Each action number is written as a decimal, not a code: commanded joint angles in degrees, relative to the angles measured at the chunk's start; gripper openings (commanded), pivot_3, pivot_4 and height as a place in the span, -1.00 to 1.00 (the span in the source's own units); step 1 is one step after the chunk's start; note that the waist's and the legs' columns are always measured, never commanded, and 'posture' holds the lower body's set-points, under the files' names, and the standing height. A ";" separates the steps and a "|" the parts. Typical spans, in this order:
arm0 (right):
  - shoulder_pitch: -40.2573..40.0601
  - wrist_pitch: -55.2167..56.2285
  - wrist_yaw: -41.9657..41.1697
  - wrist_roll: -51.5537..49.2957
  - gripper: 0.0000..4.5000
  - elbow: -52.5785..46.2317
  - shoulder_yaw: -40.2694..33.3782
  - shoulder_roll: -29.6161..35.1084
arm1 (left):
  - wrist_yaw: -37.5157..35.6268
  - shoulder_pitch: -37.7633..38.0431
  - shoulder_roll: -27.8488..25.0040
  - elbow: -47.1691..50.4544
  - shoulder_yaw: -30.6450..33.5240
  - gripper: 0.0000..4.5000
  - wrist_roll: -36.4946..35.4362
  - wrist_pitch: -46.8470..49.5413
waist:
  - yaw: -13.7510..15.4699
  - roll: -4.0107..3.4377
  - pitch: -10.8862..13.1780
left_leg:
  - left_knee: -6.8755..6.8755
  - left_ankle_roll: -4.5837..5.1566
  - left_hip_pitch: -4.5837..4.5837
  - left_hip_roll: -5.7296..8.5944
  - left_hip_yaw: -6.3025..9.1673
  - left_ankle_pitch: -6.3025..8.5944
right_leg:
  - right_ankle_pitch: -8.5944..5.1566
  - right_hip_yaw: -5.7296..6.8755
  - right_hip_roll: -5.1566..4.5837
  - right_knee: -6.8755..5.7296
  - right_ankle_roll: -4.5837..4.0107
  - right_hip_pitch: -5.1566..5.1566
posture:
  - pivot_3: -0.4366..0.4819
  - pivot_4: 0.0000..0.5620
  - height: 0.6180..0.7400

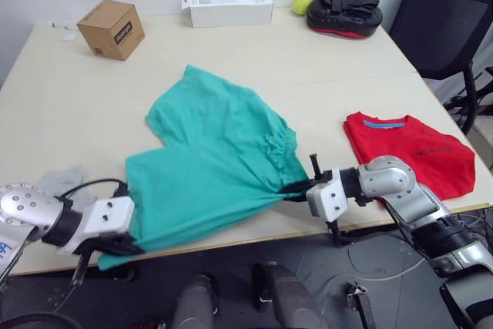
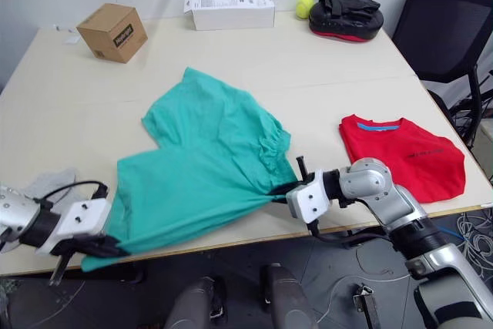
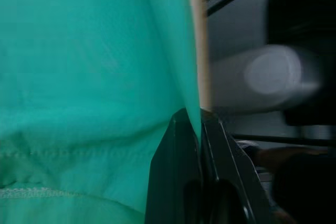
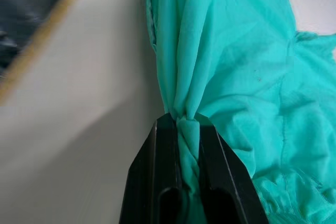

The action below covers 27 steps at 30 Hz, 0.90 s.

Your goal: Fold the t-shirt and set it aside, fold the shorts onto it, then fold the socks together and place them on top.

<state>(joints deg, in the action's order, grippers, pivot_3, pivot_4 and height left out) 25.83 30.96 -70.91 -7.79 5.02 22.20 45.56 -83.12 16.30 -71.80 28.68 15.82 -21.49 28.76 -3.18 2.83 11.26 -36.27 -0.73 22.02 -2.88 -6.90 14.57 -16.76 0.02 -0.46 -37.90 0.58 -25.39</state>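
The teal shorts (image 1: 216, 159) lie spread across the middle of the table, their near edge pulled taut between my two grippers. My left gripper (image 1: 125, 246) is shut on the shorts' front-left corner (image 3: 105, 103), which hangs over the table's front edge. My right gripper (image 1: 296, 189) is shut on a bunched fold of the shorts (image 4: 186, 93) at their front-right edge. The red t-shirt (image 1: 408, 152) lies folded flat at the right, near the front edge. Grey socks (image 1: 65, 181) lie at the front left, just behind my left arm.
At the back stand a brown cardboard box (image 1: 112, 29), a white carton (image 1: 228, 8), a yellow-green ball (image 1: 301, 2) and a black-and-red pad (image 1: 343, 11). A black chair (image 1: 451, 28) stands beyond the table's right side. Bare tabletop (image 1: 339, 75) lies between the shorts and the back items.
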 commanded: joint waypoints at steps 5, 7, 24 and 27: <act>-4.03 -17.73 -8.02 -12.06 -0.98 -10.82 -3.47 5.71 | -2.35 3.89 -0.83 5.62 5.22 -1.00 -4.58 5.38 | 0.17 -0.03 0.02 | -0.17 -0.01 -0.03 0.00 0.08 -0.09 | -0.13 0.02 0.03 0.03 -0.20 0.08 | -0.05 -0.47 1.00; -3.70 -19.01 -7.82 -11.46 -0.98 -10.34 -4.08 5.18 | 0.16 1.24 -0.47 4.34 3.52 -1.00 -3.55 4.77 | 0.17 -0.03 0.02 | -0.17 -0.01 -0.13 0.03 0.11 -0.11 | -0.28 0.02 0.03 0.07 -0.46 0.19 | -0.05 -0.47 1.00; 2.87 -63.06 -7.50 -38.01 -0.98 -16.51 -15.91 6.16 | -7.60 -64.88 5.06 -38.30 -21.37 -1.00 1.37 -1.93 | 1.59 -0.06 0.04 | -0.12 -0.02 -0.22 0.04 0.17 -0.04 | -0.16 0.13 0.10 0.08 -0.15 0.42 | -0.05 -0.47 1.00; 4.59 -66.14 -2.30 -37.72 -0.98 -13.14 -18.48 3.27 | -2.51 -79.91 15.23 -55.25 -27.48 -1.00 10.37 -12.70 | 2.06 -0.05 0.04 | -0.21 0.08 -0.24 0.08 0.10 0.02 | -0.07 0.07 0.07 0.11 0.01 0.48 | -0.05 -0.47 1.00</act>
<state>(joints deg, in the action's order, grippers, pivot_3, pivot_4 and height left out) 29.52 -33.70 -75.82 -44.64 -9.10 6.25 49.56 -85.84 -60.15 -58.42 -20.58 -9.84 -15.26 21.70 -1.12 2.78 11.30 -36.52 -0.59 21.79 -2.75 -6.79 14.62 -16.80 0.07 -0.41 -37.80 0.64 -24.89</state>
